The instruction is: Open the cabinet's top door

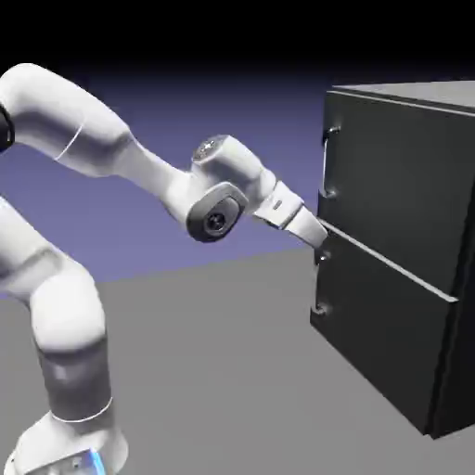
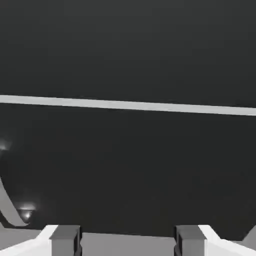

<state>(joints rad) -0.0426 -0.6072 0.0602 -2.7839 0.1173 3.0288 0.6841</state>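
The cabinet (image 1: 443, 111) is a dark grey box at the exterior view's right. Its top door (image 1: 399, 181) carries a thin silvery vertical handle (image 1: 327, 163) at its left edge. My gripper (image 1: 321, 238) is at the cabinet's front, at the seam between the two panels and below that handle, not on it. In the hand view the dark front fills the picture, crossed by the pale seam line (image 2: 128, 105). My gripper (image 2: 127, 242) is open, its grey fingertips (image 2: 65, 241) wide apart with nothing between them. A curved grey bar (image 2: 8, 206) shows at the lower left.
The lower panel (image 1: 380, 325) has its own small handle (image 1: 320, 295) just under my gripper. The cabinet stands on a grey floor (image 1: 213, 362). My white arm (image 1: 111, 148) comes in from the left.
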